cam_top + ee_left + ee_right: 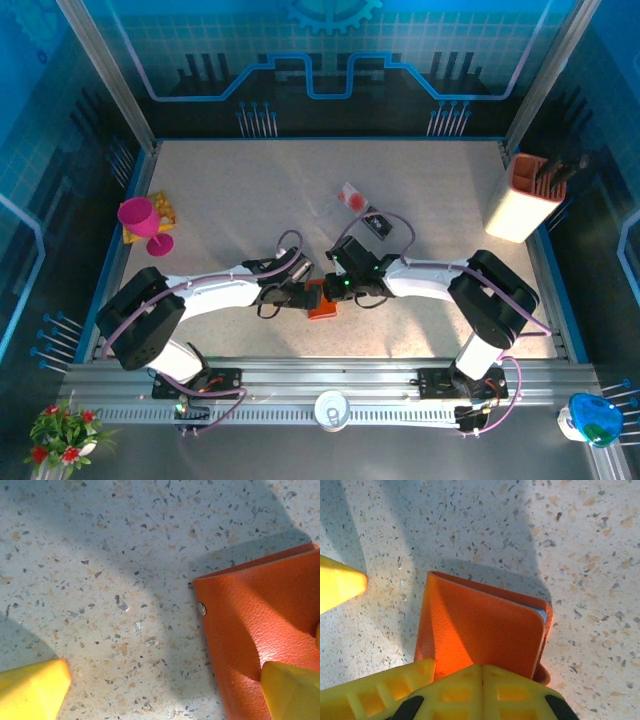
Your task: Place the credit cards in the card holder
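Note:
The orange card holder (322, 300) lies folded on the table between both grippers. My right gripper (482, 669) is shut, its joined yellow tips resting on the holder's top flap (480, 625). A pale blue edge (542, 615) shows between the flaps at one corner. My left gripper (165, 695) stands wide open: one finger (292, 690) lies over the holder (260, 625) near its snap stud, the other finger (30, 692) is over bare table. Two credit cards lie farther back: a white one with a red blob (352, 197) and a black one (376, 224).
A pink goblet (140, 218) stands just in front of a yellow patch at the left edge. A white and orange container (525, 200) with dark utensils stands at the back right. A tin can (331, 410) sits on the front rail.

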Controlling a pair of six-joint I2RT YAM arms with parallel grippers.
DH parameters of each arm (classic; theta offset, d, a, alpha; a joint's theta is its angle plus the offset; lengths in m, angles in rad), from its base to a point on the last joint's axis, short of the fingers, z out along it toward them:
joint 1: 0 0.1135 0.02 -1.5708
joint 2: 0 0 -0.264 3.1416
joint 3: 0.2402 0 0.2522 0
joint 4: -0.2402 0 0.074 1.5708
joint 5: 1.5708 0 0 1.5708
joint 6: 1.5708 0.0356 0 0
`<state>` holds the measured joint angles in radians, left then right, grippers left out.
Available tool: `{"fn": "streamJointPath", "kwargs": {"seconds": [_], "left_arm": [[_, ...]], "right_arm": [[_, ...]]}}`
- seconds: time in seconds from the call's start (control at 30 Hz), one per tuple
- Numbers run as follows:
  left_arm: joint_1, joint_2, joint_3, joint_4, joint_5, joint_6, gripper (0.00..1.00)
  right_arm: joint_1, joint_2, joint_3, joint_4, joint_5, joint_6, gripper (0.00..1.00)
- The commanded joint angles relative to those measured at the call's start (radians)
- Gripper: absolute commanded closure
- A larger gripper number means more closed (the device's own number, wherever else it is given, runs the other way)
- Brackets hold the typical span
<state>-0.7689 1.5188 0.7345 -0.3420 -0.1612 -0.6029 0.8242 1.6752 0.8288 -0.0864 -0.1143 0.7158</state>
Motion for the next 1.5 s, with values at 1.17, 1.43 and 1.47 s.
{"fn": "streamJointPath", "kwargs": {"seconds": [1.17,1.43,1.47], "left_arm": [[0.004,0.102,-0.053,-0.047,0.029,-0.032,0.01],[0.004,0.095,-0.054,-0.051,0.023,-0.029,0.01],[0.005,0.096,-0.055,-0.051,0.024,-0.029,0.01]], "right_arm": [[0.249,0.011,-0.399,0.285,0.282,0.111,1.0],[0.248,-0.001,-0.377,0.258,0.281,0.119,1.0],[0.245,-0.005,-0.37,0.249,0.276,0.116,1.0]]}}
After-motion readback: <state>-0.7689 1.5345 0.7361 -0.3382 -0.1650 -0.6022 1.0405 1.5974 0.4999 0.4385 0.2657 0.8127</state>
